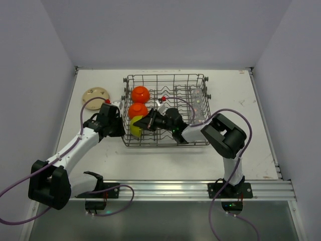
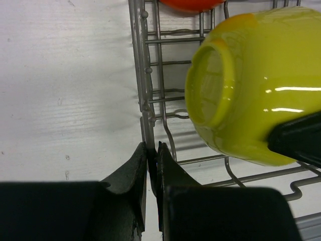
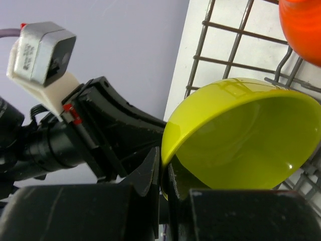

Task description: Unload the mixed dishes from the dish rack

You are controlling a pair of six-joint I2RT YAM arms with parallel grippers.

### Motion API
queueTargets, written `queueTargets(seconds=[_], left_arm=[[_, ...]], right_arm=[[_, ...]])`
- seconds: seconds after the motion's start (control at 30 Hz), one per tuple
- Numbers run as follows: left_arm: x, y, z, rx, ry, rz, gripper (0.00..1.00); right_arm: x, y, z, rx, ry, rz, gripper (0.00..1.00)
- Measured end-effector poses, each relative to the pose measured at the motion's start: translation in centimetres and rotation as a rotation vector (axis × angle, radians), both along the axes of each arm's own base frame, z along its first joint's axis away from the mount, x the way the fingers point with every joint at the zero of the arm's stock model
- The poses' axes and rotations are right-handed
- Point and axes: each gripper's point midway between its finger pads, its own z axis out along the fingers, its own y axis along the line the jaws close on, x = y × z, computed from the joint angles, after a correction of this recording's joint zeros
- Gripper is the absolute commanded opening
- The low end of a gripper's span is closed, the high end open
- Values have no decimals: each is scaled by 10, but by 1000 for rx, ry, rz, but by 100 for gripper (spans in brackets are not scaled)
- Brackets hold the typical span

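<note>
Right hand (image 3: 164, 165) grips yellow-green bowl (image 3: 241, 135), left hand (image 2: 152, 150) grips dish rack (image 2: 142, 75).
Right hand clamped on bowl's rim; bowl tipped sideways in rack's near-left corner, next to two orange bowls (image 1: 139, 102). Left hand pinched shut on rack's left wall wire. Plate (image 1: 95, 95) on counter (image 1: 241, 100), left of rack.

Both arms reach inward, and each gripper is pinched on something thin.

The left arm (image 1: 75, 148) stretches forward and to its right from its base. The left gripper (image 2: 152, 150) has its fingers nearly touching, clamped on a side wire of the dish rack (image 2: 141, 90). The right arm (image 1: 226, 135) is folded at the elbow and reaches left, and the right gripper (image 3: 164, 173) is closed on the rim of the yellow-green bowl (image 3: 241, 145).
</note>
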Motion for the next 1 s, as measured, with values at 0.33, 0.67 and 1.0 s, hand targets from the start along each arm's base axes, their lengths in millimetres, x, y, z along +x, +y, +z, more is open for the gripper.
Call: queueTargets(seconds=[0.33, 0.67, 1.0], left_arm=[[1, 0, 0, 2, -4, 2, 0], [1, 0, 0, 2, -5, 3, 0], [1, 1, 0, 3, -5, 7, 0]], right_arm=[[2, -57, 113, -17, -235, -91, 0], [112, -256, 191, -470, -370, -653, 0], [184, -476, 76, -1141, 88, -954, 0]])
